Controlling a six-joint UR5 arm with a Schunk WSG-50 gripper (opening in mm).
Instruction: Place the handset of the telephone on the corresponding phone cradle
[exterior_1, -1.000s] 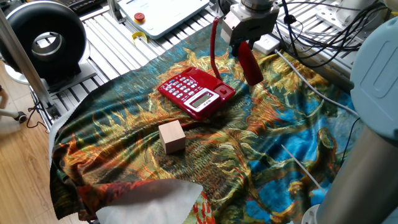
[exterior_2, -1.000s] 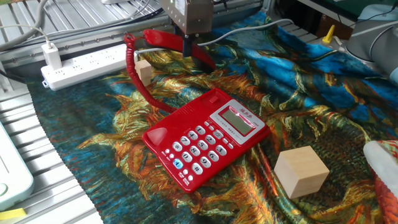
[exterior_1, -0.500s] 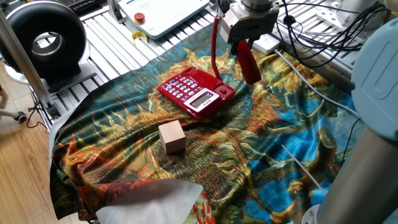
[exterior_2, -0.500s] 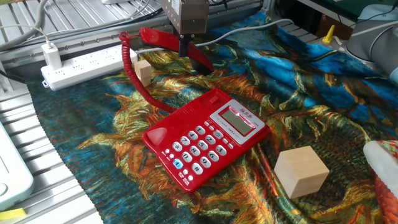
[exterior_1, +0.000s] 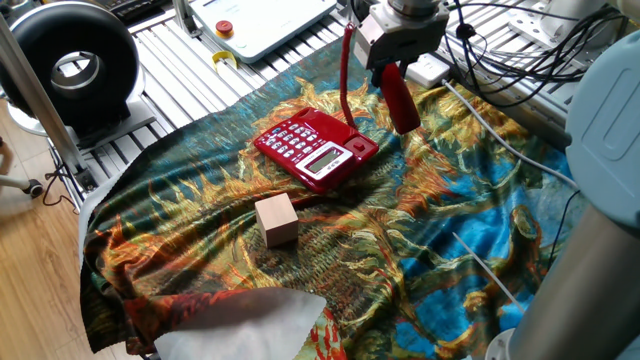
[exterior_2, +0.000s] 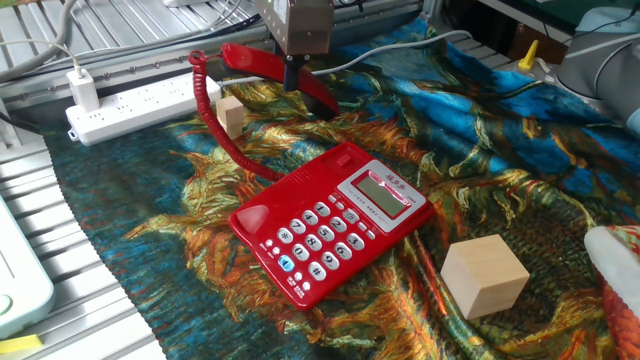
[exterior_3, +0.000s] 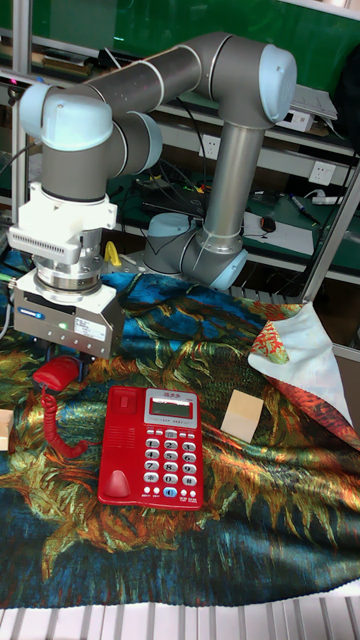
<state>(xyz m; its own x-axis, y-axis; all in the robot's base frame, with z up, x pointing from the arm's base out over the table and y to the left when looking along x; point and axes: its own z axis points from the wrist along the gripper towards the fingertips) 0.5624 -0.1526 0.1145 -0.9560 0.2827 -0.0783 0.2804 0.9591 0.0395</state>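
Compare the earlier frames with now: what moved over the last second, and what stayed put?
The gripper, shut on the handset, moved it slightly away from the telephone; the cord end moved with it. The grip did not change. The telephone, its bare phone cradle, the wooden cube and the small block stayed where they were.

You have a glossy red plastic handset (exterior_2: 262, 66) with a coiled plastic cord (exterior_2: 212, 120), held in a matt metal end effector (exterior_2: 293, 78). The telephone (exterior_2: 331, 221) is the same shiny red plastic, with white and grey matt buttons and a smooth grey display (exterior_2: 384, 192). Your tabletop wears a printed cloth (exterior_2: 520, 170), softly creased with a slight sheen. The cube (exterior_2: 484, 275) is pale, unfinished wood, smooth-faced. The arm (exterior_3: 150, 90) looks satin grey with blue plastic caps.
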